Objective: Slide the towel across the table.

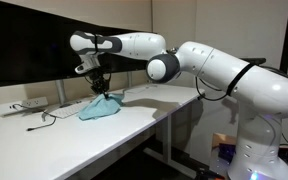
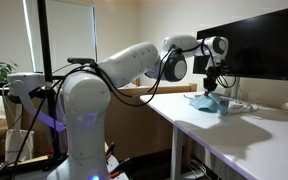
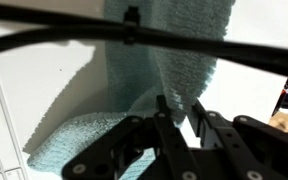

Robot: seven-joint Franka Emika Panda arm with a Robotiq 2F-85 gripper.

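Towel (image 1: 99, 110) bunched near far edge of table (image 1: 64, 142), peak pinched between narrow fingers (image 3: 162, 122) of gripper (image 1: 101, 89) above table.

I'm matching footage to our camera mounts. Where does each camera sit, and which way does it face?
Exterior view: off the table front, facing the dark monitor; the arm reaches in over the towel.
Exterior view: behind the robot's base, looking along the arm toward the table; base and arm fill the foreground.
Wrist view: on the wrist, looking down past the tool at the towel.
Shared: both exterior views show towel, monitor and arm; all three show the towel.
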